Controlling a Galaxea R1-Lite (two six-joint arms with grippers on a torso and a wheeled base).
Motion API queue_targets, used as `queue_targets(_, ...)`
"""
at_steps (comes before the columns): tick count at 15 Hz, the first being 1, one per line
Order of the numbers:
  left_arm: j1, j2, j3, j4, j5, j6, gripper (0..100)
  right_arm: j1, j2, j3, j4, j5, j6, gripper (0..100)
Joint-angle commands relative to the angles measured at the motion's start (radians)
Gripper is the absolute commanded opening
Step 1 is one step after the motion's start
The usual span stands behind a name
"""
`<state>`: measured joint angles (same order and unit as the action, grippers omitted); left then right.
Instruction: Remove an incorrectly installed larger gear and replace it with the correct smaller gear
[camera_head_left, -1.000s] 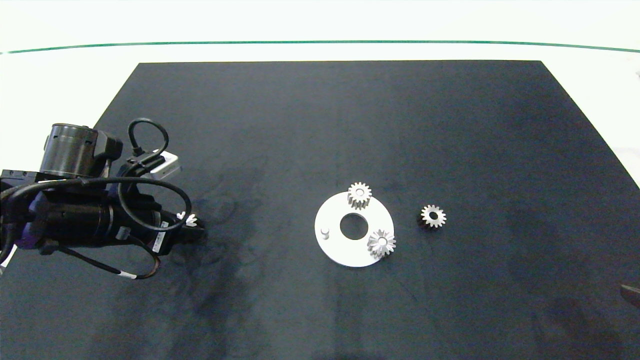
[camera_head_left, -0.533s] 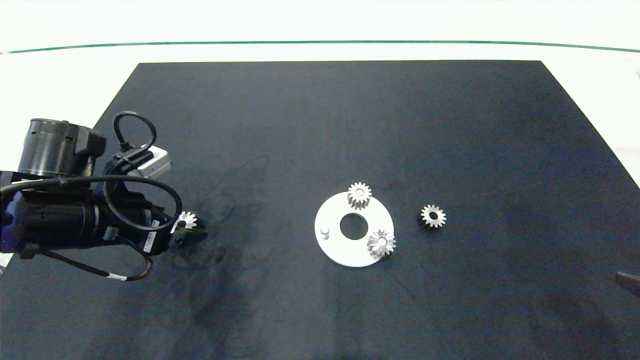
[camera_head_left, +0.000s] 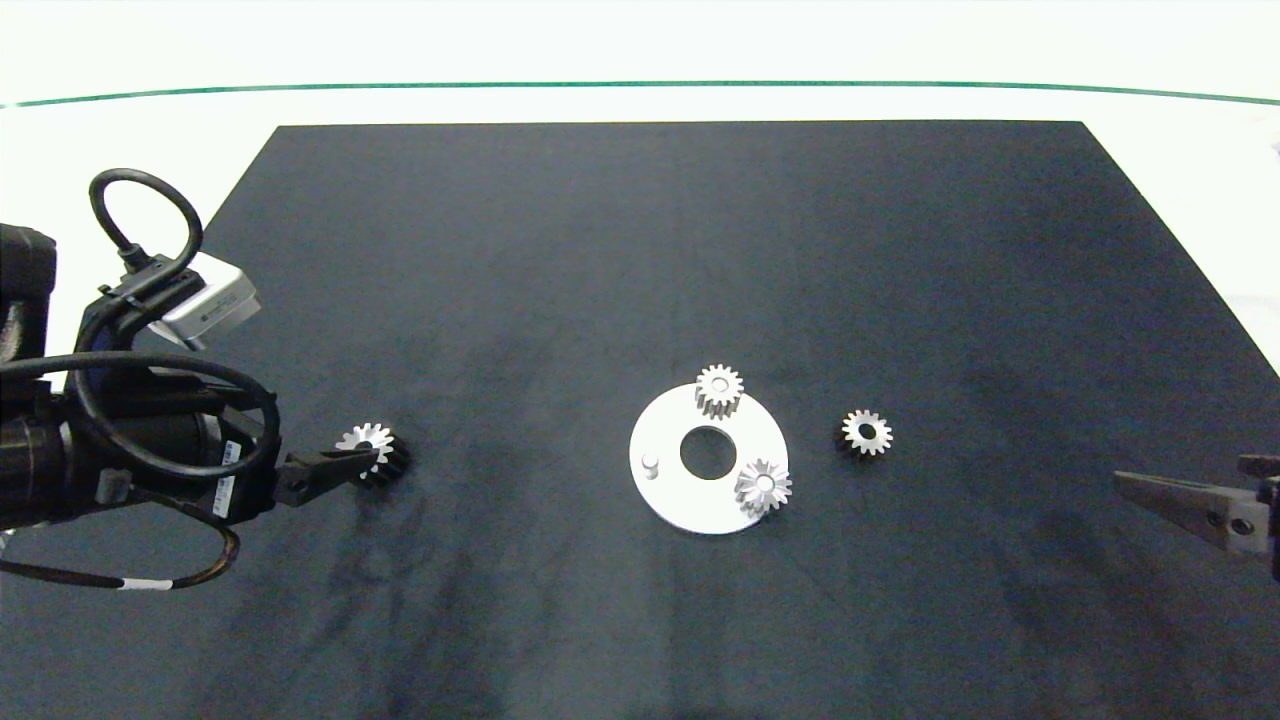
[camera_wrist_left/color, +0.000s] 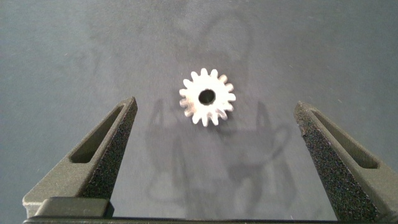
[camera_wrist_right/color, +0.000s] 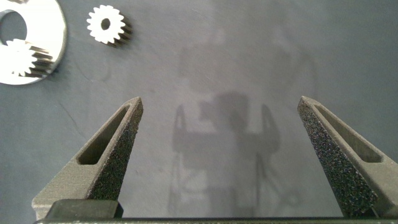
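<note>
The larger gear (camera_head_left: 368, 445) (camera_wrist_left/color: 207, 96) lies flat on the black mat at the left, dark hole up, off the plate. My left gripper (camera_head_left: 352, 461) (camera_wrist_left/color: 216, 104) is open, its fingertips well above the gear without touching it. The smaller gear (camera_head_left: 866, 432) (camera_wrist_right/color: 106, 23) lies loose on the mat just right of the white round plate (camera_head_left: 668, 490). At the right edge my right gripper (camera_head_left: 1130, 485) (camera_wrist_right/color: 221, 102) hovers open and empty, well short of the smaller gear.
The plate carries two gears with filled centres, one at the far rim (camera_head_left: 718, 390) and one at the near right rim (camera_head_left: 763, 487), plus a bare peg (camera_head_left: 650, 463) at its left. The black mat (camera_head_left: 640, 250) covers a white table.
The left arm rose, leaving the larger gear lying on the mat below its open fingers. The right gripper came in from the right edge.
</note>
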<state>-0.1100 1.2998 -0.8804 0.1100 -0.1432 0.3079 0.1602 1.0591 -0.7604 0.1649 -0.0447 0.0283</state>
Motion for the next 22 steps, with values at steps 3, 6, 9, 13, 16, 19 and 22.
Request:
queue_targets(3,0.006,-0.152,0.046,-0.001,-0.001,-0.029,100,0.153,0.196,-0.077,-0.011,-0.009,-0.005,100)
queue_targets(6,0.007,-0.212,0.054,-0.001,0.001,-0.061,100,0.179,0.266,-0.102,-0.010,-0.014,-0.022,100)
queue_targets(9,0.009,-0.266,0.054,-0.001,0.001,-0.081,100,0.179,0.348,-0.138,-0.015,-0.041,-0.067,100)
queue_targets(13,0.010,-0.306,0.066,0.000,0.001,-0.098,100,0.206,0.430,-0.175,-0.096,-0.061,-0.080,100)
queue_targets(16,0.009,-0.324,0.069,0.002,0.001,-0.107,100,0.259,0.455,-0.175,-0.145,-0.064,-0.090,100)
queue_targets(19,0.010,-0.324,0.072,0.002,0.001,-0.108,100,0.282,0.499,-0.181,-0.174,-0.087,-0.090,100)
queue_targets(22,0.026,-0.324,0.081,0.000,0.001,-0.112,100,0.282,0.541,-0.188,-0.217,-0.106,-0.091,100)
